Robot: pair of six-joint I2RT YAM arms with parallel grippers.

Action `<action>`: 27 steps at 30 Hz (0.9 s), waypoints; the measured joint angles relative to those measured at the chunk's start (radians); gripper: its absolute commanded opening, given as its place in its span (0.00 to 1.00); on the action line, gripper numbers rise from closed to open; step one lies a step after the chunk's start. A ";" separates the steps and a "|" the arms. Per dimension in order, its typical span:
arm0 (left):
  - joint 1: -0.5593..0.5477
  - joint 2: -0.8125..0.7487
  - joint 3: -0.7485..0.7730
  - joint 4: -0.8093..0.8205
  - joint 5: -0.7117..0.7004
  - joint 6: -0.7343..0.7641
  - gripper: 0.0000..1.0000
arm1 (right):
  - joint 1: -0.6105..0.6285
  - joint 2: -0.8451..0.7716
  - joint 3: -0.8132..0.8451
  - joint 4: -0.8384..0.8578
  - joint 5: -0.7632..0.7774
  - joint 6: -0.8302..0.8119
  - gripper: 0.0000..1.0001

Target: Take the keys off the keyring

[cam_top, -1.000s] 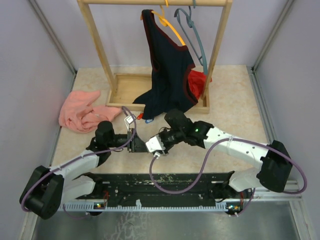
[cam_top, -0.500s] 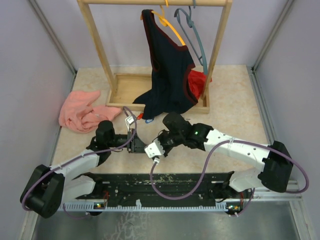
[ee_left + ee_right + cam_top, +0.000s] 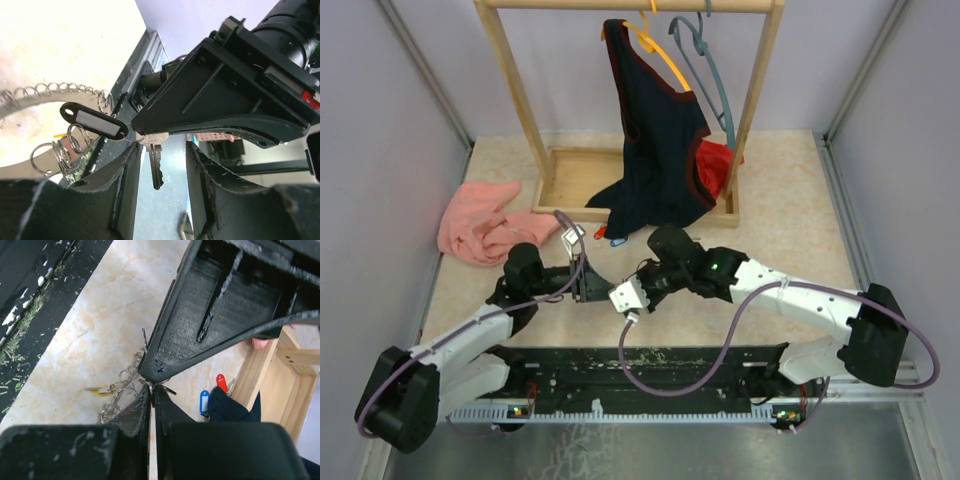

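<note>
Left gripper (image 3: 162,150): fingers released, standing apart at lower centre, a silver key (image 3: 156,162) hanging untouched in the gap. Right gripper (image 3: 152,392): fingers clenched, apparently on that key's head, where its small split ring and a black tag (image 3: 95,122) joined. Keyring (image 3: 55,89) was at the left of the left wrist view, just beside both grippers. Judgement: the key was light, stiff, thin and slick, best pinched flat across the head. The ring was a springy coil, and its rim offered the surer counter-hold.
</note>
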 measured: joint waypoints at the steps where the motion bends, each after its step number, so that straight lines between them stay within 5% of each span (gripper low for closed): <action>1: 0.002 -0.022 0.000 -0.011 -0.010 0.008 0.49 | -0.006 0.000 0.000 0.006 -0.006 0.012 0.00; 7: 0.007 -0.200 -0.014 -0.034 -0.124 0.092 0.61 | -0.071 -0.004 0.001 0.012 -0.087 0.113 0.00; 17: 0.007 -0.576 -0.273 0.119 -0.367 0.202 0.59 | -0.146 0.003 0.002 0.062 -0.217 0.284 0.00; 27: -0.015 -0.541 -0.309 0.444 -0.478 0.310 0.58 | -0.240 0.028 0.002 0.153 -0.346 0.505 0.00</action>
